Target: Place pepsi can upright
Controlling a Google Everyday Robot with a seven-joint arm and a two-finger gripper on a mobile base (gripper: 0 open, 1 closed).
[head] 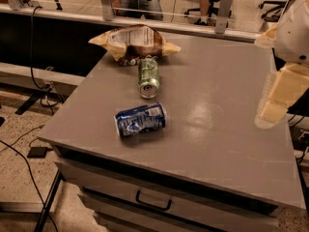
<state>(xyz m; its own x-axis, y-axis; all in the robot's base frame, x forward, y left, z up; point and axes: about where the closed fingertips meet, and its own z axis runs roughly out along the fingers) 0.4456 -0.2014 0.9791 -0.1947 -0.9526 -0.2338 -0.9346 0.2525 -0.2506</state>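
Pepsi can lying on its side on the grey cabinet top; gripper off to the right.

We find the pepsi can point(140, 120), dented dark blue aluminium, flat on the smooth matte table point(217, 129) near its front left. Just behind lies a green soda can point(148, 77), its silver top facing us, beside a crumpled chip bag point(134, 42). The cream, blocky gripper point(277, 98) hangs over the right edge, well apart from the pepsi can; we cannot tell how far open it is.

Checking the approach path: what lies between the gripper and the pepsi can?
Only bare tabletop, in the camera view: the gripper hangs at the table's right edge, and the pepsi can lies on its side near the front edge.
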